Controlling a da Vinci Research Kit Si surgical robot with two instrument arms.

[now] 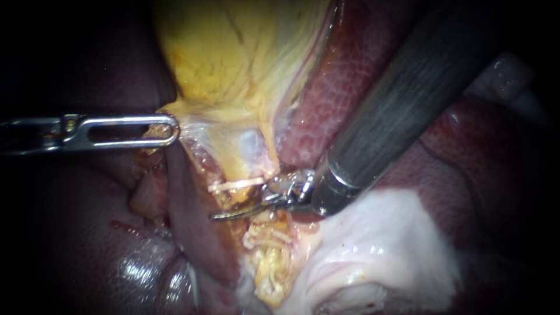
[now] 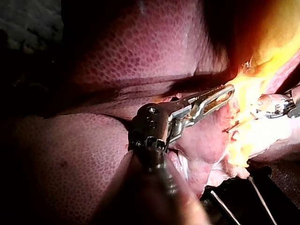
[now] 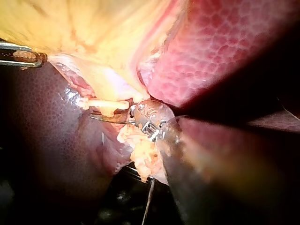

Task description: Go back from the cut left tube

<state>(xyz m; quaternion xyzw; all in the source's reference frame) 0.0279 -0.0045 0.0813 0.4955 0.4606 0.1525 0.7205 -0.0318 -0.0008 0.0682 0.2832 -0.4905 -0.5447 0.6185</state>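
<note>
Mottled dark-red liver (image 1: 344, 81) and the yellow gallbladder (image 1: 233, 52) fill the bench scene as two instruments work close together. The right instrument (image 1: 224, 215) comes in on a thick dark shaft, and its thin curved blades lie pressed together as a single point, holding nothing. Just above the blades, close but apart from them, a pale clip (image 1: 236, 185) sits across the upper stump of the cut tube (image 1: 217, 188). Just beneath them, more pale ridged clips (image 1: 265, 238) crowd the lower stump amid ragged yellow tissue. The blades point across the gap between the two clipped ends. The right wrist view shows the same: the closed blade tip (image 3: 101, 117) lies just under the clip (image 3: 105, 103). Well beyond the blade tips, the left instrument (image 1: 172, 129) has its slotted jaws pinched on the gallbladder's lower edge, with yellow tissue showing through the slot. Its own wrist view shows those toothed jaws (image 2: 227, 91) lying together, their tip in the bright yellow tissue. Glistening white tissue (image 1: 379, 245) lies under the right instrument's shaft.
</note>
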